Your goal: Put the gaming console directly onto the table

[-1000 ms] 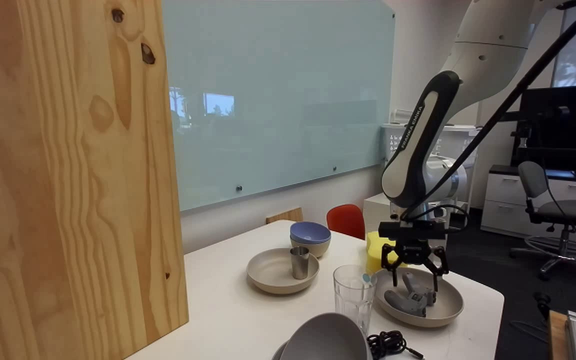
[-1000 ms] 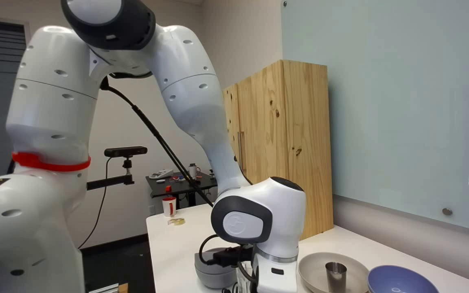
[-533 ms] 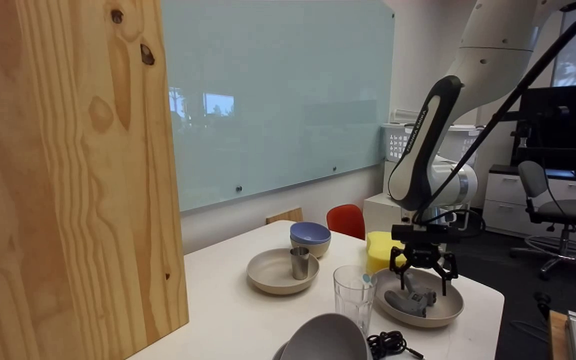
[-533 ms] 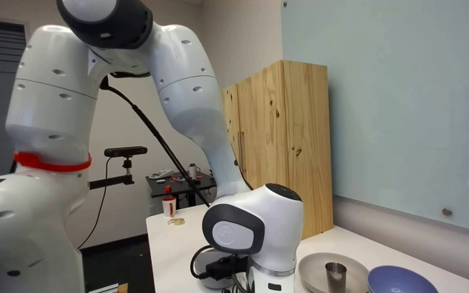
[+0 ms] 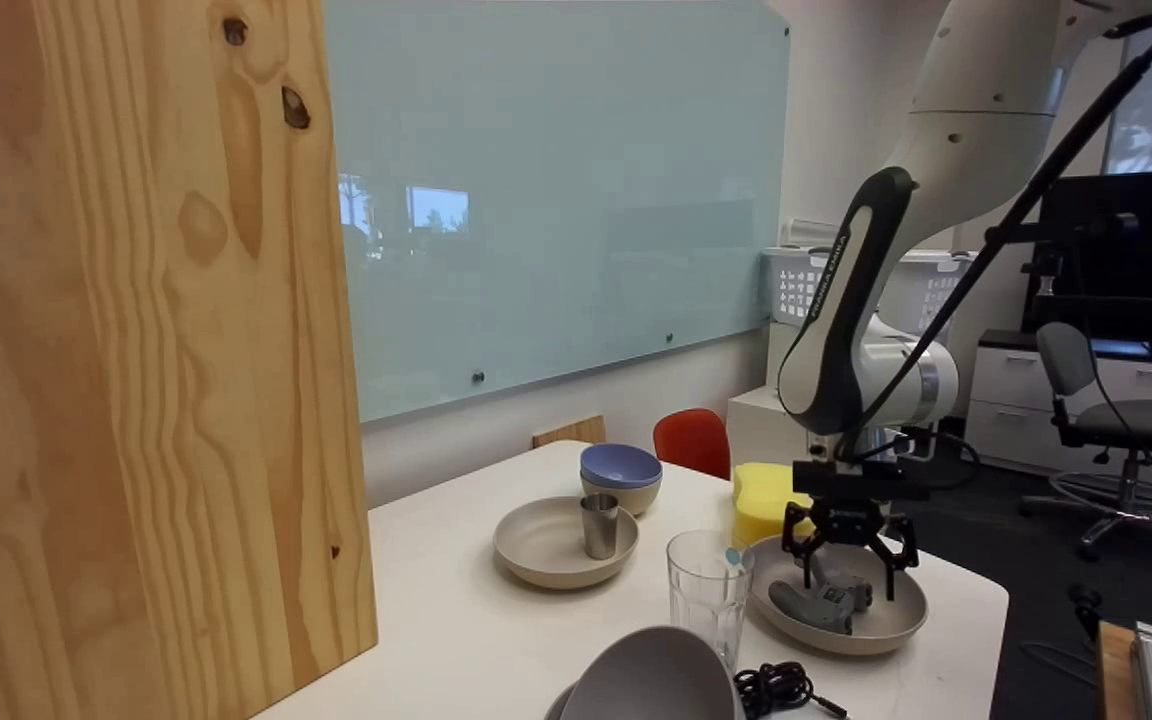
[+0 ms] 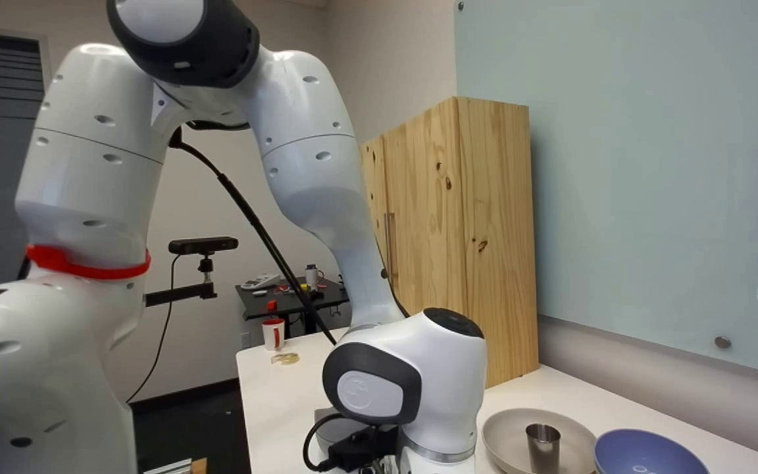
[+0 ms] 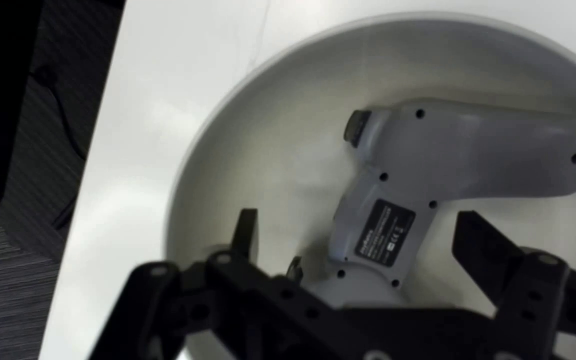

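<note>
Jaws slightly lowered above the bowl (image 5: 866, 643). Beside it: glass (image 5: 704, 595), yellow block (image 5: 764, 500). Jaws wide apart over the controller (image 7: 410, 187) inside.

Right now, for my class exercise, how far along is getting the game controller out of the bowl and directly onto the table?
Done: the end effector hangs open over the controller. In hand: probably the grasp, with nothing gripped yet. Left: gripping, lifting out and setting down, since the controller lies in the bowl, not directly on the table.
</note>
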Controlling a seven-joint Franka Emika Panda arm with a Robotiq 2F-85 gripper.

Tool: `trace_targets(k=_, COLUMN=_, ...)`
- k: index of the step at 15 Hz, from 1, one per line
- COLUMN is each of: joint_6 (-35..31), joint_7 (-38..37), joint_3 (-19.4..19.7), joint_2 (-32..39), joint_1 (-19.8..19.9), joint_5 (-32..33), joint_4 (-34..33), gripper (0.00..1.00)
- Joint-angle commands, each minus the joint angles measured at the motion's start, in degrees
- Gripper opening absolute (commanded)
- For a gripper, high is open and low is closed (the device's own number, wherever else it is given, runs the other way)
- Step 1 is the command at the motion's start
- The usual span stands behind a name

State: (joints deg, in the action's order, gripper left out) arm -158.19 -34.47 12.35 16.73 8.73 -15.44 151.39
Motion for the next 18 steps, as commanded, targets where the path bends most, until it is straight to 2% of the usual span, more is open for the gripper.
trace_targets(k=1, joint_6=-2.7, joint_7=5.7, joint_3=-1.1, joint_2=2.8, joint_1=2.0, joint_5=-3.2, joint_4=0.0, gripper=1.00)
trace_targets(k=8, joint_6=-6.4, joint_7=11.7, joint_3=-1.8, joint_2=3.9, joint_1=3.6, joint_5=-5.3, joint_4=0.7, gripper=1.00)
trace_targets(k=17, joint_6=-11.1, joint_7=13.8, joint_3=-3.1, joint_2=5.0, joint_1=3.9, joint_5=-3.8, joint_4=1.1, gripper=1.00)
trace_targets(k=18, joint_6=-11.9, joint_7=14.0, joint_3=-3.2, joint_2=5.1, joint_1=3.8, joint_5=-3.7, joint_4=1.3, gripper=0.97)
